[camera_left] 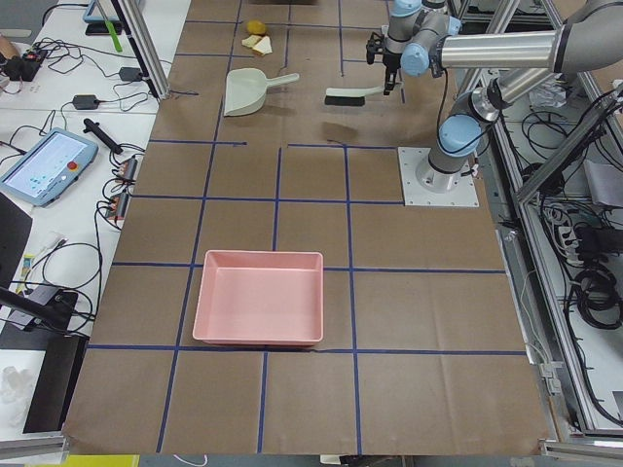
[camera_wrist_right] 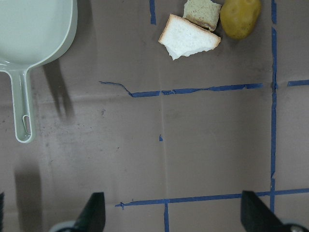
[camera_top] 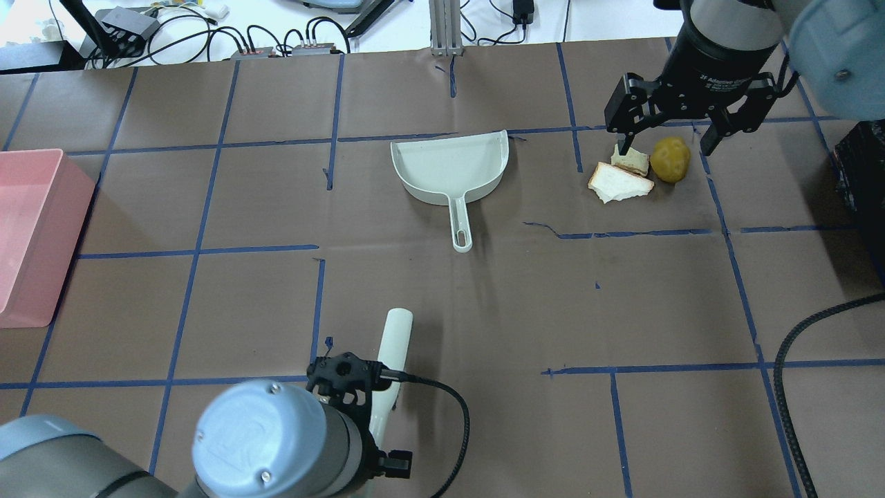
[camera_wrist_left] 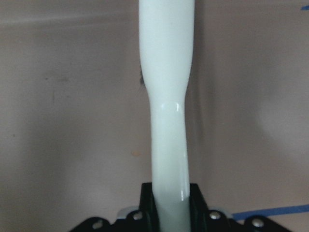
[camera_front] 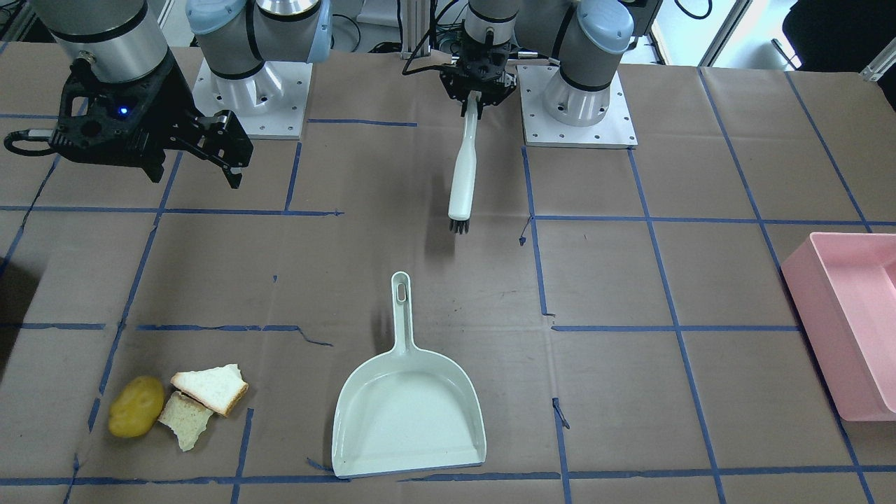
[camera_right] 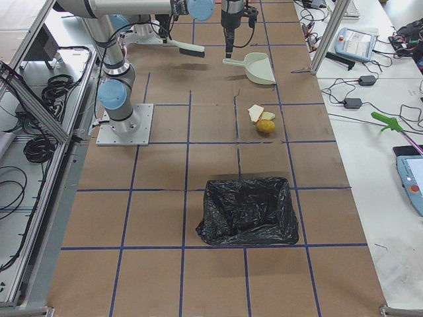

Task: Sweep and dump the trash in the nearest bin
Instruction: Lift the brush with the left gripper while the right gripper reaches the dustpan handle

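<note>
One pale dustpan (camera_front: 409,413) lies flat nearest, its handle pointing toward the left gripper (camera_front: 478,105). That gripper's fingers are clamped on the handle of the single white brush (camera_front: 463,175), bristles down, short of the pan. The right gripper (camera_top: 667,149) hangs with fingers spread wide, holding nothing. Out beyond its fingertips, apart from them, sit one yellow-brown lump (camera_front: 136,407) and — just beside it — two bread pieces (camera_front: 210,388). There are two bins: a pink bin (camera_left: 259,297) and a black-lined bin (camera_right: 248,211).

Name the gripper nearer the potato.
Right. The right gripper hangs raised, jaws open, on the same table side as the potato; the left gripper, holding the brush, sits back by the robot's base.
</note>
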Controlling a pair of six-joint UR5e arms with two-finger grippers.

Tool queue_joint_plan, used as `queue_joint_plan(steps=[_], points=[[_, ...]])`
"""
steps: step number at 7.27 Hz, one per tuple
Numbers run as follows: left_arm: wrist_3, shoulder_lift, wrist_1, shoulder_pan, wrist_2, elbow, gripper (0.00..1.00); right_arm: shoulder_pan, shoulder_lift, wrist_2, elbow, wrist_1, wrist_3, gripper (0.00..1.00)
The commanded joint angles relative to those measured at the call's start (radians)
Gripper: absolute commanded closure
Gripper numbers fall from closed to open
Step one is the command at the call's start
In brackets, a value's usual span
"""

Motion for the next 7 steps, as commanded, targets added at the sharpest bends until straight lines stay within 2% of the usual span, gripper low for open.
queue_joint_plan(steps=[1, 3, 5, 7], points=[[0.17, 0.007, -0.242, 0.17, 0.012, 0.144, 0.92, 0.002, 0.01, 0.0, -0.004, -0.005, 0.002, 0.0], [0.264, 0.01, -0.251, 0.27, 0.138, 0.17, 0.92, 0.008, 0.021, 0.002, -0.006, -0.022, 0.001, 0.0], [0.33, -0.001, -0.253, 0.398, 0.133, 0.202, 0.92, 0.08, 0.046, -0.002, -0.01, -0.037, 0.042, 0.0], [0.334, -0.034, -0.261, 0.413, 0.134, 0.255, 0.92, 0.123, 0.063, 0.0, -0.01, -0.066, 0.073, 0.0]])
